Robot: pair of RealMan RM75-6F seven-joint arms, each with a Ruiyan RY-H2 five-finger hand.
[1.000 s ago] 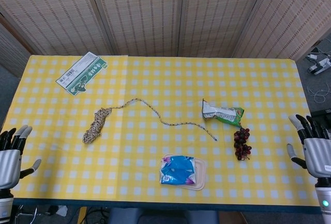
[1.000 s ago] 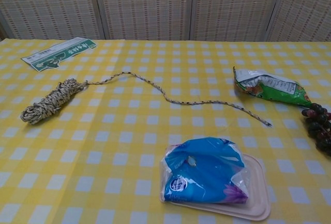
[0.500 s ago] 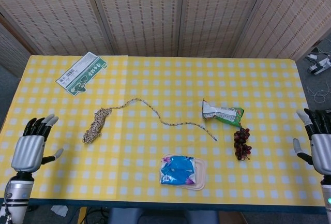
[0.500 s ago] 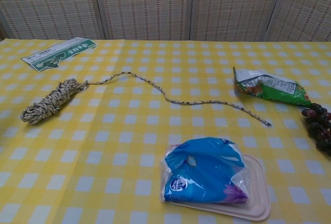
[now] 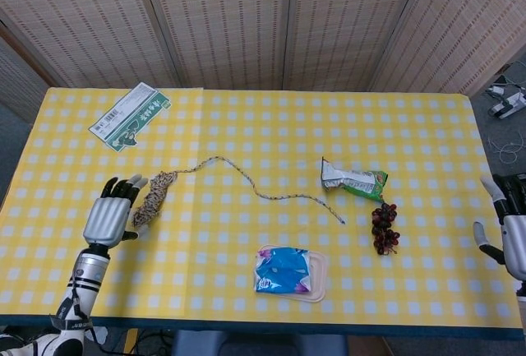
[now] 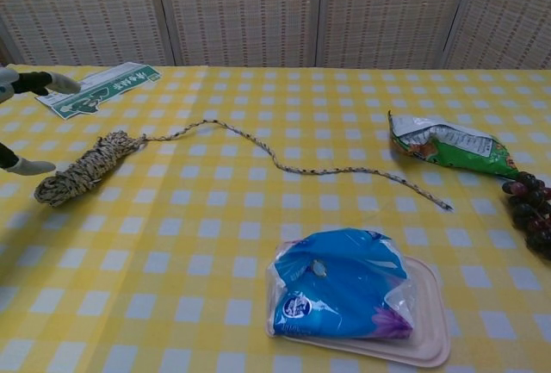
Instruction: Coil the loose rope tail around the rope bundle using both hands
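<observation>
The speckled rope bundle [image 5: 154,197] [image 6: 86,168] lies left of centre on the yellow checked table. Its loose tail [image 5: 263,191] [image 6: 297,166] snakes rightward and ends near the snack bag. My left hand [image 5: 111,213] hovers just left of the bundle, fingers spread, holding nothing; in the chest view only its fingertips [image 6: 30,83] show at the left edge. My right hand [image 5: 511,228] stays open at the table's far right edge, far from the rope.
A green-white card [image 5: 130,116] lies at the back left. A green snack bag [image 5: 355,180] sits behind the tail's end, and dark grapes [image 5: 384,228] sit right of it. A blue packet on a beige tray [image 5: 321,278] rests near the front edge.
My left hand has moved right and forward from the table's left edge to beside the rope bundle. My right hand has drifted slightly further right. The rope lies unchanged.
</observation>
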